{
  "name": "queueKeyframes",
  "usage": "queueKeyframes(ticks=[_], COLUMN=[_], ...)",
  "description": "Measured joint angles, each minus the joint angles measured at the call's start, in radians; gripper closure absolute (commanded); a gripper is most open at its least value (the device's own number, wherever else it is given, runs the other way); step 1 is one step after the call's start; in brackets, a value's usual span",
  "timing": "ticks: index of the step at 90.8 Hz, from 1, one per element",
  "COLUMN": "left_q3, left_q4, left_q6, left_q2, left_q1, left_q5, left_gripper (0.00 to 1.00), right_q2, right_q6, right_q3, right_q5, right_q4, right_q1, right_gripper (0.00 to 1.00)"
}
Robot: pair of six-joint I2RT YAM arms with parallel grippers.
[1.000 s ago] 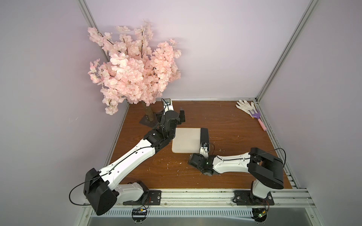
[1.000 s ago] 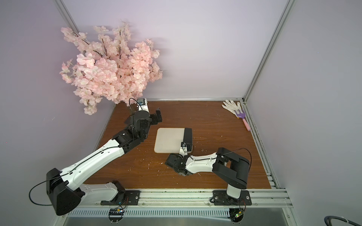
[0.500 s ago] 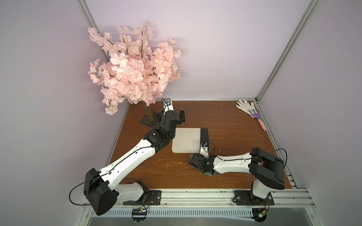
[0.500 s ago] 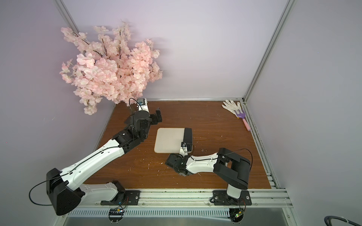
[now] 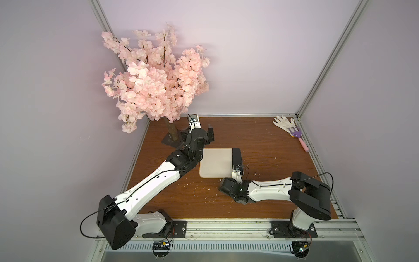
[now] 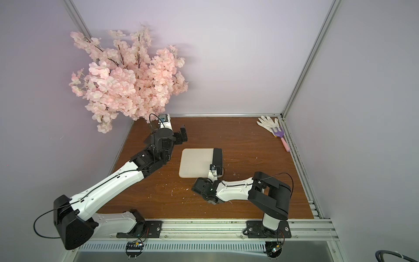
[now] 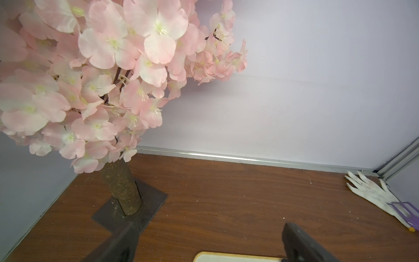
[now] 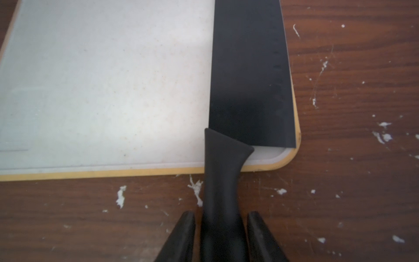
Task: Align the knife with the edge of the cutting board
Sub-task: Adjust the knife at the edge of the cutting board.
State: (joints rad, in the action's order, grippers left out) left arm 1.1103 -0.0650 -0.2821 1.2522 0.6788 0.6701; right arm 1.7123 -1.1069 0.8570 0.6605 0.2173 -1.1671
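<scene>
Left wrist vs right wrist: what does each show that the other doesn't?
Left wrist only: tree, its base, glove, rake, wall, open left pincer. Right wrist only: knife lying flat along the board's edge, handle overhanging the table, right pincer flanking it. Both: board (just a sliver in the left wrist view) and table.

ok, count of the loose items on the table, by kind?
matte-black cleaver knife: 1
cream-white rectangular cutting board: 1
pink artificial blossom tree: 1
white fabric glove: 1
purple-pink plastic toy rake: 1
Total: 5
</scene>
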Motion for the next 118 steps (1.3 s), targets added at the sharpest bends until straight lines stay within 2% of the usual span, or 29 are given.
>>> queueKeyframes(ticks=[19,41,64,69,80,101,118], left_q3=[0.0,0.0,0.0,0.0,0.0,0.0,0.0], left_q4=[0.0,0.0,0.0,0.0,0.0,0.0,0.0], left_q6=[0.003,0.003,0.003,0.003,0.003,0.003,0.003], left_q2=[0.0,0.0,0.0,0.0,0.0,0.0,0.001], left_q1=[0.0,-0.004,-0.008,-0.01,-0.012,-0.013,-0.015], left_q5=[0.003,0.004,0.004,0.004,0.003,0.004,0.003], left_gripper=[0.0,0.0,0.0,0.0,0.0,0.0,0.0], right_q2=[-0.048,-0.15,-0.175,-0.171,-0.136,-0.002,0.014], right_q6=[0.075,0.176,0.213,0.212,0.209,0.196,0.194], right_q3=[0.0,0.0,0.001,0.001,0.001,0.001,0.001], right_q5=[-0.002,-0.019,-0.028,-0.029,-0.029,-0.051,-0.055], right_q4=[-0.033,-0.092,-0.086,-0.074,-0.047,-0.017,-0.032], right_q1=[-0.005,-0.004,0.018,0.023,0.029,0.029,0.029], right_gripper=[0.52,0.28,0.26,0.23,0.24,0.32,0.39])
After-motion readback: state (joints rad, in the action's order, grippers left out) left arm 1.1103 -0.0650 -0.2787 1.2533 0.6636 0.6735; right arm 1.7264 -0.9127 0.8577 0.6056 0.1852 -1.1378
